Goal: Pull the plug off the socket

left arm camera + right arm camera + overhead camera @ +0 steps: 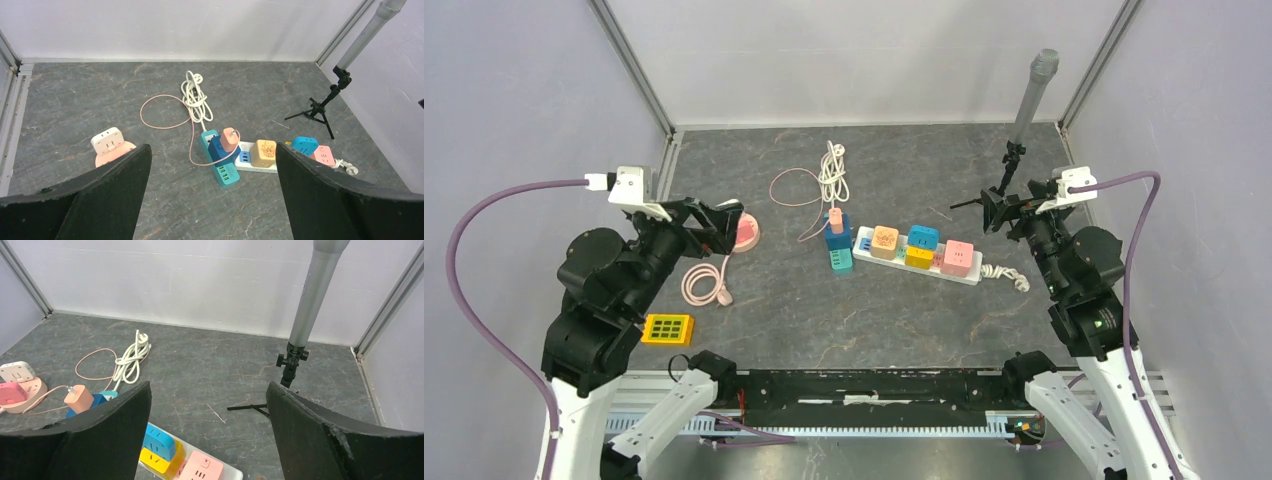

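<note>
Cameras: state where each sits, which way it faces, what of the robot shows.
Top external: above and behind the robot, looking down on the table; left arm, right arm, open left gripper and open right gripper show.
Left wrist: on the left arm, facing the teal power strip; its own fingers show.
Right wrist: on the right arm, facing the tripod; its own fingers show.
Shared: both wrist views catch the pink plug.

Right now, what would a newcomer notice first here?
A white strip carrying bright cube adapters lies centre-right. Just left of it, a teal strip holds a blue adapter topped by a pink plug, its pink cable looping toward the back. A pole on a tripod stands in the far right corner.
</note>
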Motion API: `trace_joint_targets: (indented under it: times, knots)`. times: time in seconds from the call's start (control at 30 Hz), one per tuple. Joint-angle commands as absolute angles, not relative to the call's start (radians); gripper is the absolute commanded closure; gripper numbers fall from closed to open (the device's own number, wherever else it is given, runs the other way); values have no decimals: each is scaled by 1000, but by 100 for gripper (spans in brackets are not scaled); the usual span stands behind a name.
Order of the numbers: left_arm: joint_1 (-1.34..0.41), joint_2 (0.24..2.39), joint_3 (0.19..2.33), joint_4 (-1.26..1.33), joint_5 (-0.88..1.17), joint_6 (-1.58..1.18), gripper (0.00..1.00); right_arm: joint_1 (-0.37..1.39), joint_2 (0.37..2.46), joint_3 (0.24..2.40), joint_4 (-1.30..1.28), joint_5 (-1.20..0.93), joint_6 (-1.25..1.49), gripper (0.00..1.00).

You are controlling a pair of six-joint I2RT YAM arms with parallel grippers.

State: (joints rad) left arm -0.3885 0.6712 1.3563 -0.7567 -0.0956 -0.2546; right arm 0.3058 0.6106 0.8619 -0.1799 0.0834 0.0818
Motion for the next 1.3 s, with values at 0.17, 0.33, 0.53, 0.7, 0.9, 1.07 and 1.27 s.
trace_joint_targets:
  times: [0.17, 0.33, 0.53, 0.7, 0.9, 1.07, 1.27]
  knots:
    - [-390, 661, 1305, -718, -78, -256, 0, 307, 637, 871, -161, 61, 80, 10]
    - [-389, 666, 1293, -712, -66, -255, 0, 308, 652, 863, -158, 42, 81, 10]
    - [-390, 666, 1219, -649, 97, -294, 0, 308, 706, 847, -163, -56, 89, 10]
    - [-390, 685, 1026, -468, 322, -449, 0, 308, 805, 812, -147, -232, 120, 10]
    - [-400, 762, 767, -194, 477, -687, 0, 310, 901, 733, -86, -407, 132, 12]
    - [-479, 865, 695, -142, 393, -743, 0, 314, 928, 682, -48, -369, 112, 13]
    - [-569, 979, 716, -118, 310, -763, 1, 319, 992, 657, -10, -347, 18, 16]
